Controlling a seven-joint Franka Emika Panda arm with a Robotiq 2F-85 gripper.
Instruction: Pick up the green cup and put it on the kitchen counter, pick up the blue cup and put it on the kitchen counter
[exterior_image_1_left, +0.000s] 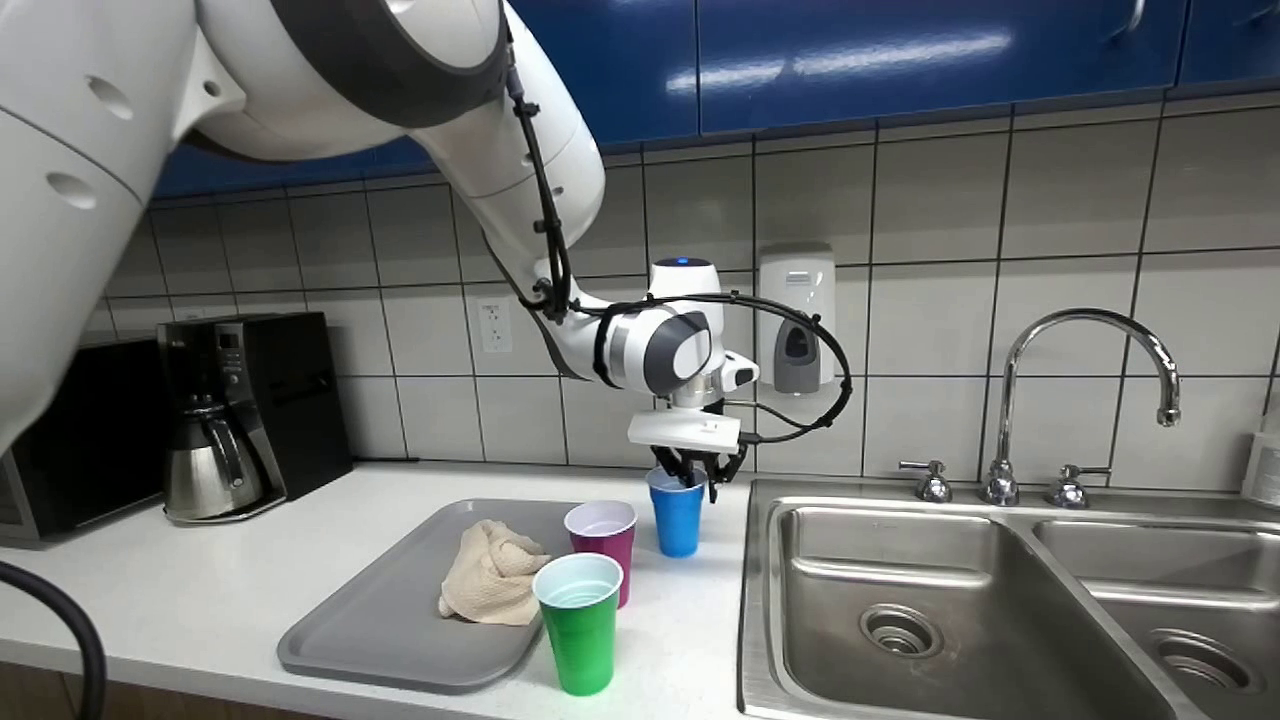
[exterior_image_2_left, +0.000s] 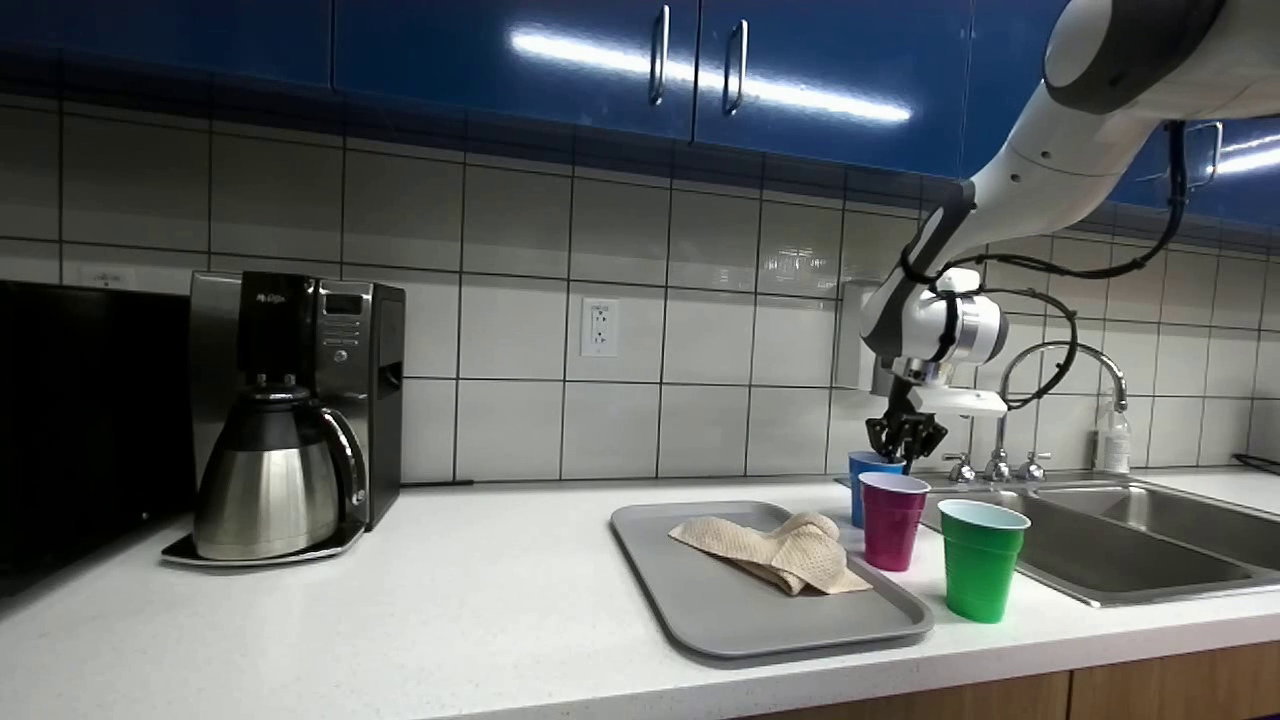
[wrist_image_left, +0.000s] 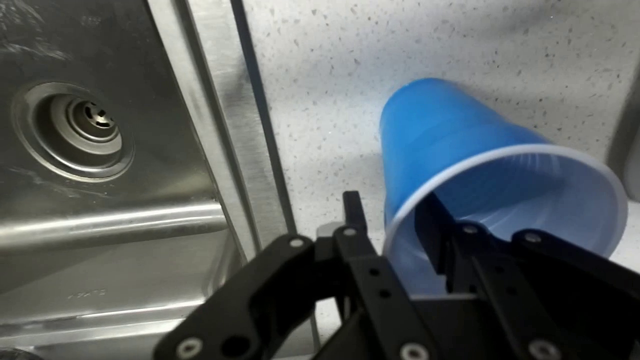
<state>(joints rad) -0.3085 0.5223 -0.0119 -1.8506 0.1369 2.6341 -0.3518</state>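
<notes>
A small pale logo (exterior_image_2_left: 270, 298) on the coffee maker (exterior_image_2_left: 345, 375), at the left of the scene, seemed to read "Mr. Coffee". Lettering (wrist_image_left: 87, 294) in the sink (wrist_image_left: 245, 125) stood upside down in the wrist view and looked like "ELKAY". The marking on the soap dispenser (exterior_image_1_left: 797, 315), mounted on the tiled wall (exterior_image_2_left: 510, 335) at the far side, was too small to make out.

Between coffee maker and sink, a grey tray (exterior_image_1_left: 400, 630) lay on the kitchen counter (exterior_image_2_left: 470, 600), bearing a crumpled towel (exterior_image_1_left: 492, 580). Three cups stood upright to the tray's right: the green cup (exterior_image_1_left: 580, 635) nearest, the purple cup (exterior_image_2_left: 892, 530) just beyond it, and the blue cup (exterior_image_1_left: 677, 520) farthest, near the sink's left rim. In an exterior view the purple cup hid part of the blue cup (exterior_image_2_left: 856, 495).

The gripper (wrist_image_left: 389, 200) was spread partway, its black fingers (wrist_image_left: 352, 215) astride the blue cup's right wall, one inside the rim and one outside. A strip of counter showed between the outer finger and the cup, so the wall was not pinched.

The cups were tapered, with pale insides. The towel was beige and dimpled, the counter white with fine specks, the sink brushed steel with two basins. The chrome faucet (exterior_image_1_left: 1006, 400) curved over in a tall hook.
</notes>
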